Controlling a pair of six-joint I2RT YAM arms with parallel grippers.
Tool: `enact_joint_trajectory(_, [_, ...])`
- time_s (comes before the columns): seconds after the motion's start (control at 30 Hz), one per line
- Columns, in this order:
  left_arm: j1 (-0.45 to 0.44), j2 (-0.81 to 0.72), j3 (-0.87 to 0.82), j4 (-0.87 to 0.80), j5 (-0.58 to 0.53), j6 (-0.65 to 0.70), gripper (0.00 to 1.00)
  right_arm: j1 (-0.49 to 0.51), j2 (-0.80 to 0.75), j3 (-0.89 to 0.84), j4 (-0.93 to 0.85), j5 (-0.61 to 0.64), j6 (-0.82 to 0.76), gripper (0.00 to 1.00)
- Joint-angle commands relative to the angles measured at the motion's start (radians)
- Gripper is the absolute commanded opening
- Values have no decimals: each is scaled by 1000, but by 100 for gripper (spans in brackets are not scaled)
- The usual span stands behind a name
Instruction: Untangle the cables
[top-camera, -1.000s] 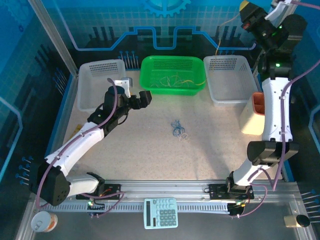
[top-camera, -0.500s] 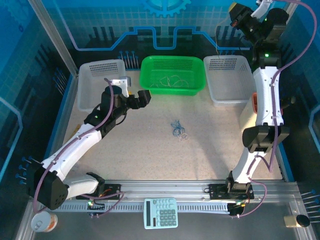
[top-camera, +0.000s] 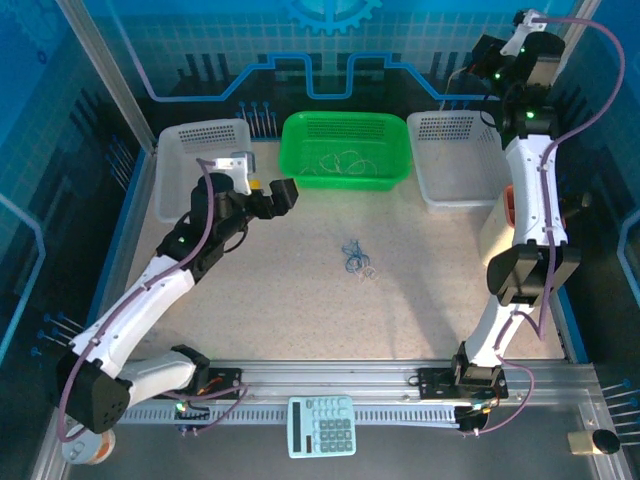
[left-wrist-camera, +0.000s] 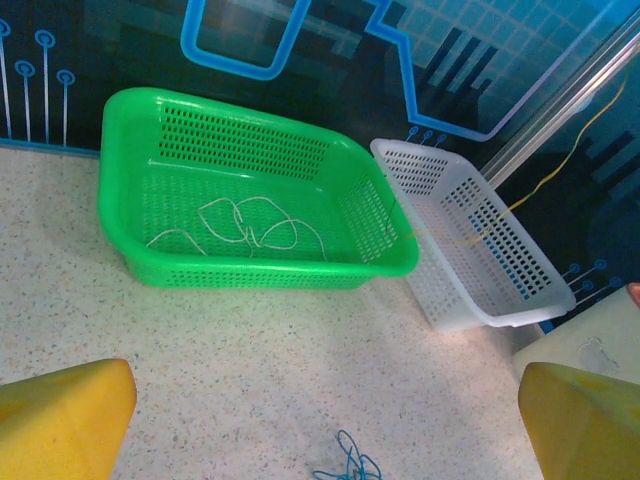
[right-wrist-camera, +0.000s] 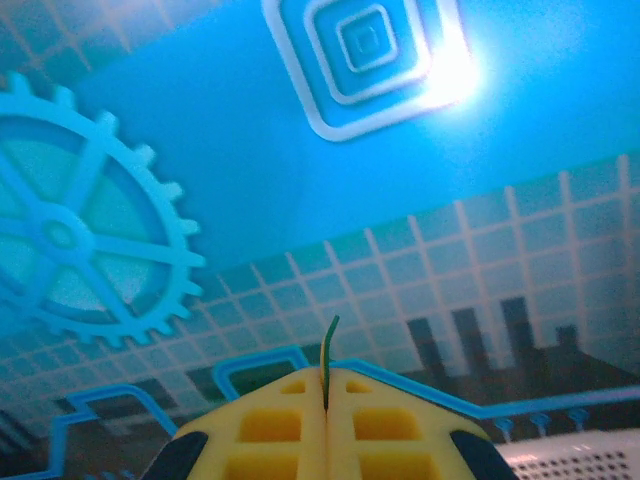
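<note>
The cables (top-camera: 352, 258) are in three spots. The right pincer (right-wrist-camera: 326, 385), high up by the back wall, is squeezed together on a thin yellow cable (right-wrist-camera: 327, 352). A bit of it sticks out past the fingers. This yellow cable runs down to the white basket (left-wrist-camera: 455, 300). The left pincer (left-wrist-camera: 325, 385) hangs wide apart over the table (top-camera: 300, 300) and holds nothing. Near it on the table lies a small blue tangle (left-wrist-camera: 345, 465). Farther back, white cables (left-wrist-camera: 240, 225) curl in loops inside the green basket (left-wrist-camera: 260, 268).
</note>
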Motion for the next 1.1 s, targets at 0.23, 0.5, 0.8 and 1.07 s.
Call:
enact_joint_trajectory(0.23, [5, -72, -13, -34, 4, -24, 99, 37, -95, -72, 35, 88, -58, 0])
enact_joint_trajectory(0.5, [43, -77, 35, -107, -4, -6, 99, 107, -182, -129, 76, -65, -16, 0])
enact_joint_trajectory(0.8, [179, -65, 71, -86, 5, -36, 99, 282, -194, -83, 129, -195, 28, 0])
enact_joint_trajectory(1.07, [326, -70, 112, -97, 40, -57, 99, 425, -5, 75, 228, -271, 199, 0])
